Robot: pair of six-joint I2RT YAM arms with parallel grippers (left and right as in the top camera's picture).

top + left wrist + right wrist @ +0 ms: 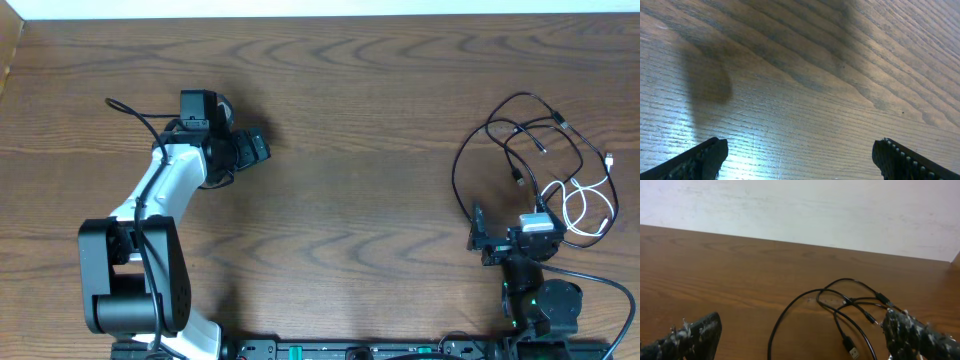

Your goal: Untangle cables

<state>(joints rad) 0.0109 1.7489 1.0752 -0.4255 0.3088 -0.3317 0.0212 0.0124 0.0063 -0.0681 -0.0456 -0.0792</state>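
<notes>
We are hovering the left tool (800, 152), jaws apart, over the bench (790, 75); the right tool (800, 332), jaws apart, is facing the cables (850, 300).

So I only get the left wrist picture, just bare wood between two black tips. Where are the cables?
Observer: The cables lie in a loose tangle on the right side of the table, far from the left gripper.
Operator: Are they all black?
Observer: Mostly. One white cable is coiled at the tangle's near right edge.
Operator: Is the other arm touching them?
Observer: The right gripper is open just beside them, gripping nothing.
</notes>
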